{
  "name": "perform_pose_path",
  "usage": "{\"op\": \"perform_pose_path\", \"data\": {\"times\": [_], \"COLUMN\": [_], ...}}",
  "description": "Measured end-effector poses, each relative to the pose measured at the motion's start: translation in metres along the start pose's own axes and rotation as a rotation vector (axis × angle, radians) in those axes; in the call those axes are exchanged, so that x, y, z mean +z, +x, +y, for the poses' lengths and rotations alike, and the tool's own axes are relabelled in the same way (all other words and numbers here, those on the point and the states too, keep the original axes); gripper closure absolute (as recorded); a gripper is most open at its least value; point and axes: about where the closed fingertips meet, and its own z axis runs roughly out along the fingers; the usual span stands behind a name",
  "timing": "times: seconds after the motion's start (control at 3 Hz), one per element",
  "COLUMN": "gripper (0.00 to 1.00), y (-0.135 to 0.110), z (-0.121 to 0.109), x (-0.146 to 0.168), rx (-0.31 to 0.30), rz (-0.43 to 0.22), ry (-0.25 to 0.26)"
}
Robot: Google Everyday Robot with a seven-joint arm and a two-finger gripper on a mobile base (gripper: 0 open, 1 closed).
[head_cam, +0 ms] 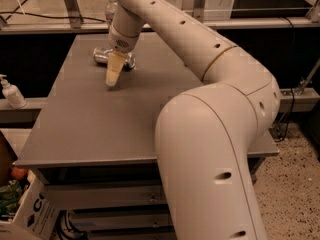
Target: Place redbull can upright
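The redbull can (103, 57) lies on its side on the grey table (90, 119), near the far left. It is silver with a bluish end, and its middle part is covered by my gripper. My gripper (112, 79) points down at the table just in front of the can, a little to the right of its middle. It holds nothing that I can see.
A clear water bottle (111, 5) stands at the table's far edge behind my wrist. My large white arm (210, 134) covers the table's right half. A pump bottle (11, 92) sits on a low ledge at left. A cardboard box (30, 214) is on the floor.
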Motion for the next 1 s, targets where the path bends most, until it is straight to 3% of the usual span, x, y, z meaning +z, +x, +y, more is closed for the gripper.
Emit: {"op": "perform_pose_path", "data": {"times": [0.33,1.0], "gripper": [0.0,0.0], "y": [-0.004,-0.016], "z": [-0.001,-0.001], "x": [0.005,0.0], "rx": [0.028,0.096], "rz": [0.013,-0.022], "ry": [-0.012,0.062]}}
